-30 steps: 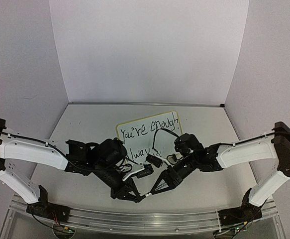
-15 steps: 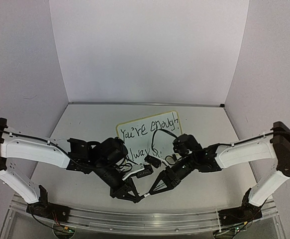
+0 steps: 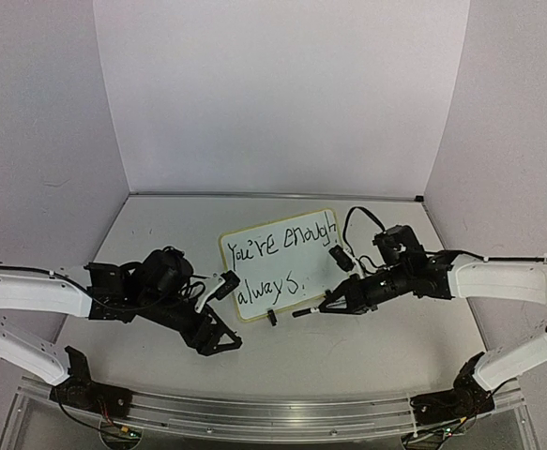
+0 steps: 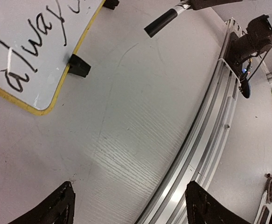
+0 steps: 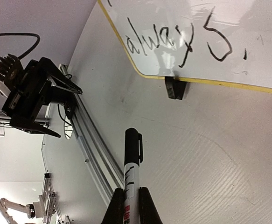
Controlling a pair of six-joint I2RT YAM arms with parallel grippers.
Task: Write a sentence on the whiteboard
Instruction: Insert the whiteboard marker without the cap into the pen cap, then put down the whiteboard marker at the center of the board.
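Observation:
The whiteboard (image 3: 278,264) stands at the table's middle on black clip feet (image 4: 79,65). On it the sentence (image 3: 282,248) reads "You're enough" over "always." in black. My right gripper (image 3: 337,303) is shut on a capped black-and-white marker (image 5: 132,163), just in front of the board's near right corner. The cap points at the table in front of the board (image 5: 229,42), clear of it. My left gripper (image 3: 219,339) hangs open and empty over bare table left of the board's near corner. Both its dark fingertips (image 4: 54,210) stand far apart, and the board's corner (image 4: 28,100) lies beyond them.
An aluminium rail (image 3: 273,412) runs along the table's near edge, close under the left fingers (image 4: 205,149). White walls close the back and both sides. The right wrist view shows the left arm's black wrist (image 5: 33,93) near the rail.
The two grippers met at the front centre on the marker. Now the left one has opened and drawn back left, and the right one has carried the capped marker up and right.

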